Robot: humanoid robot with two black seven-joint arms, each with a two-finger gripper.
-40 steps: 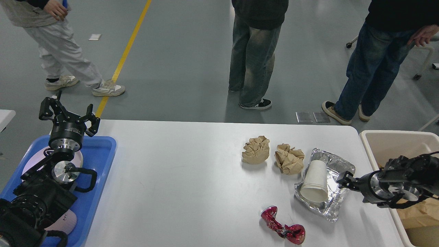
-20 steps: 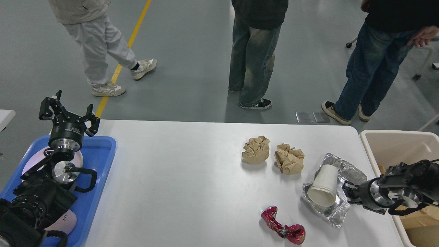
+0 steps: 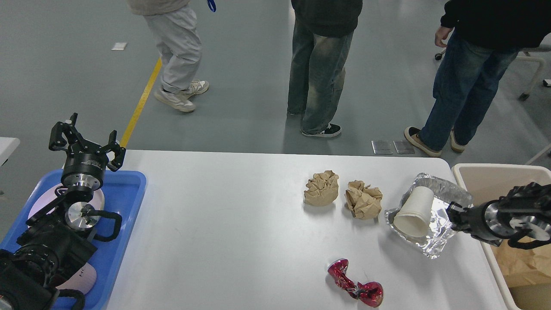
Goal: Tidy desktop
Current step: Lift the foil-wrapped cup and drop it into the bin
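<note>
Right hand [image 3: 452, 212] at foil tray [image 3: 434, 241] edge beside bin [image 3: 495, 172], fingers hidden, grip unclear; probably lifting tray and cup [image 3: 415, 212] binward. Left hand [image 3: 86, 140] spread wide, idle above blue tray [image 3: 129, 189]. Bench [image 3: 224, 224] holds paper wads [image 3: 321, 188], red wrapper [image 3: 355, 288].

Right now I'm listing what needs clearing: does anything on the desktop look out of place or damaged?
Yes. Above the desktop, a white paper cup lies tipped over inside a crumpled foil tray at the right gripper. Two crumpled brown paper balls sit on the desktop, and a crushed red wrapper lies nearer the front edge.
</note>
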